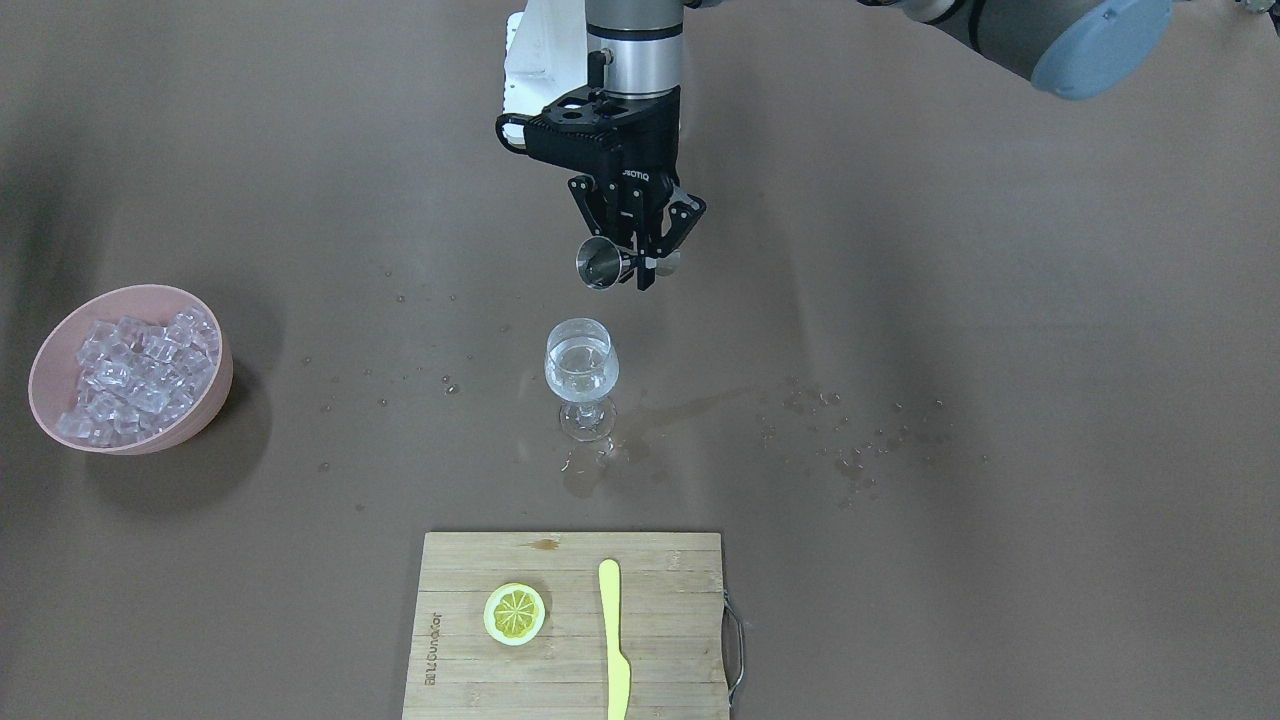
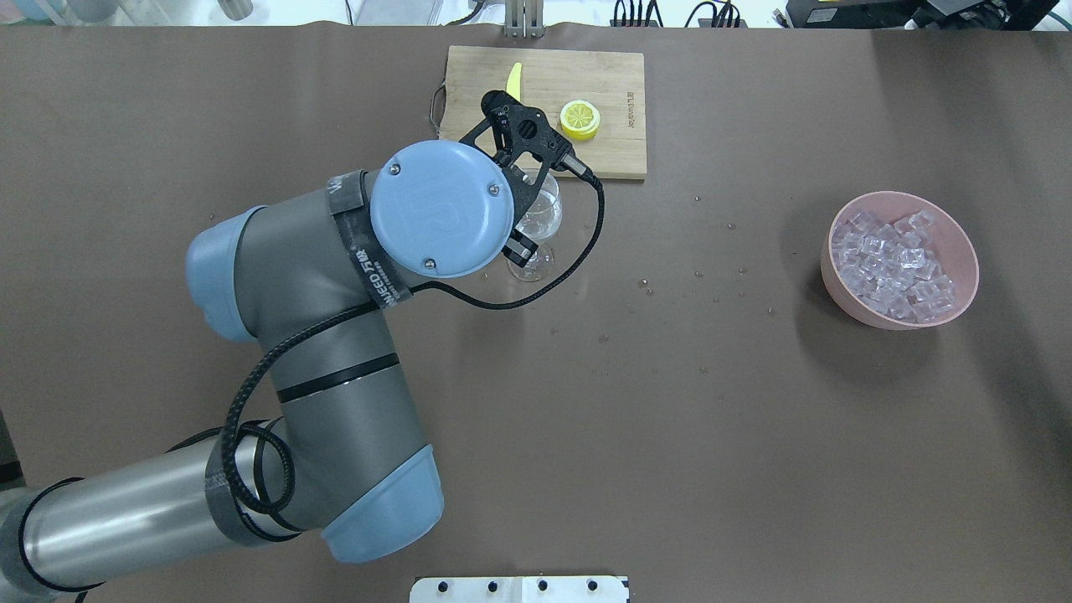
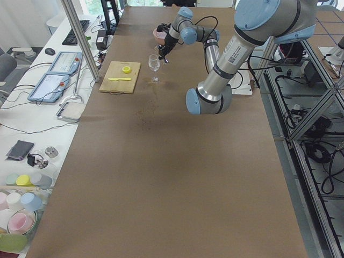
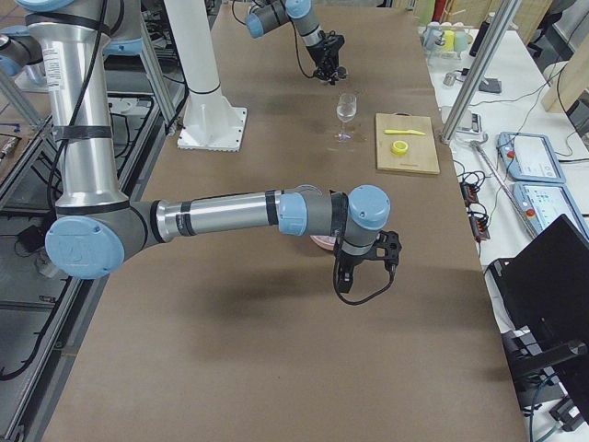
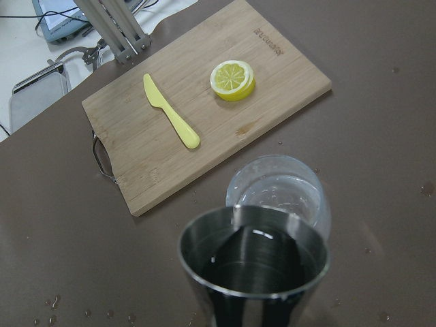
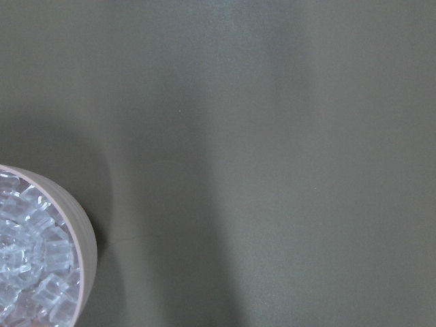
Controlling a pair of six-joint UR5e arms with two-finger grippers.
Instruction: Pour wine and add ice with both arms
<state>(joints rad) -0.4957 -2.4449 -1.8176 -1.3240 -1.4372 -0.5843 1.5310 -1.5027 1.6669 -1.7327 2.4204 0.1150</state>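
My left gripper (image 1: 645, 265) hangs above and behind the stemmed wine glass (image 1: 581, 375), shut on a steel jigger (image 1: 600, 262) that is tipped on its side with its mouth toward the glass. The wine (image 1: 580, 362) is a clear liquid that fills the glass bowl partway. In the left wrist view the jigger (image 5: 252, 272) sits just over the glass rim (image 5: 279, 194). The ice (image 1: 135, 375) is heaped in a pink bowl (image 1: 215, 395). My right gripper (image 4: 363, 262) hovers high over that bowl (image 4: 322, 242); I cannot tell whether it is open or shut. The right wrist view catches only the bowl's edge (image 6: 85, 238).
A wooden cutting board (image 1: 570, 680) lies on the operators' side of the glass, with a lemon slice (image 1: 515, 613) and a yellow knife (image 1: 614, 640) on it. Water droplets (image 1: 850, 450) and a wet patch spot the brown table around the glass.
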